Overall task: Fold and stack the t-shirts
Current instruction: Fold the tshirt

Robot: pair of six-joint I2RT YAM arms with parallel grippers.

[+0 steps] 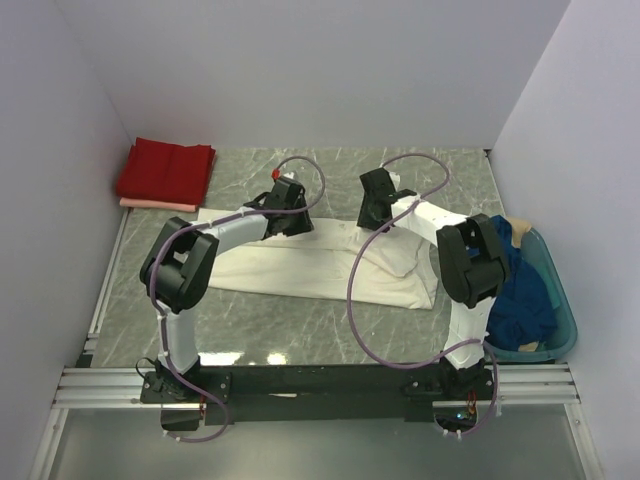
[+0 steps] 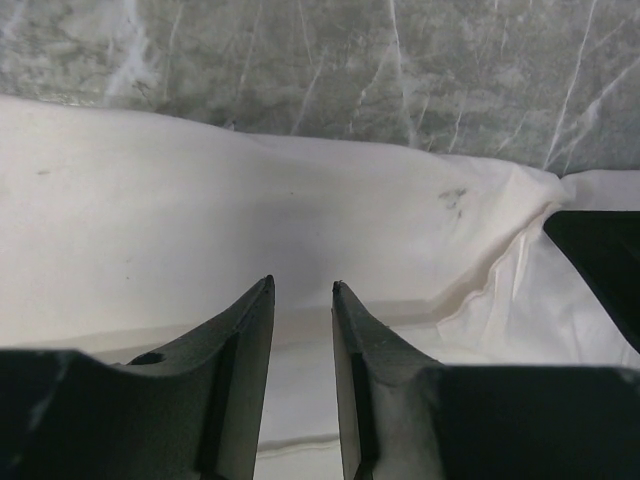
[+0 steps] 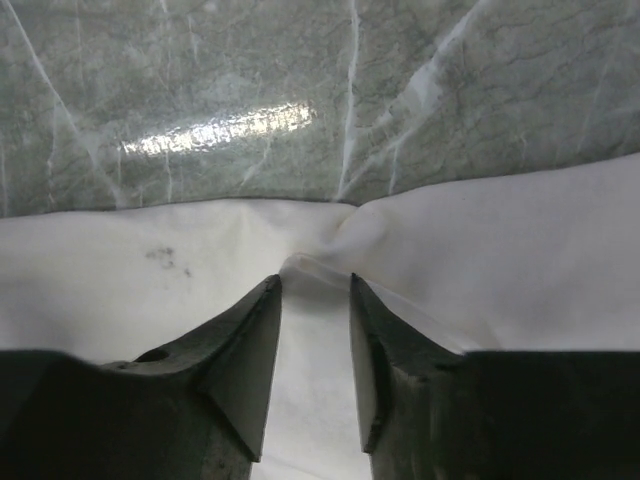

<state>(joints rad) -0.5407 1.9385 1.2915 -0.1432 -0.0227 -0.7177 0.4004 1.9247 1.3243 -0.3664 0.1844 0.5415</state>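
While it lies spread across the middle of the table, the cream-white t-shirt (image 1: pixel 320 265) forms a long, loosely creased band running left to right, its right end thicker and more rumpled than its left. Both grippers sit low at its far edge.

In its own wrist view, the right gripper (image 3: pixel 315 280) has its jaws drawn close together at the hem of the cream-white t-shirt (image 3: pixel 120 290). The cloth puckers into a small ridge right at the fingertips, but it is not yet pinching the fabric. From above, the right gripper (image 1: pixel 372 222) stands over the shirt's far right part.

The left gripper (image 2: pixel 300 285) also shows only a narrow gap between its jaws, and it rests on or just over the smooth cream-white t-shirt (image 2: pixel 200 220), a little way in from the hem. Whether it actually grips the cloth cannot be told. From above, the left gripper (image 1: pixel 290 222) is to the left of the right one, with bare shirt edge between them.

In the far left corner the red t-shirt (image 1: pixel 165 170) lies folded into a neat rectangle on top of the pale pink t-shirt (image 1: pixel 150 205), of which only a thin strip shows along the near side.

At the right edge the dark blue t-shirt (image 1: pixel 520 290) is heaped unfolded in the teal plastic basket (image 1: pixel 565 310), just beside the cream-white shirt's right end.

The table (image 1: pixel 300 330) has a grey-green marbled surface, and purple cables (image 1: pixel 352 290) loop from the arms above it.
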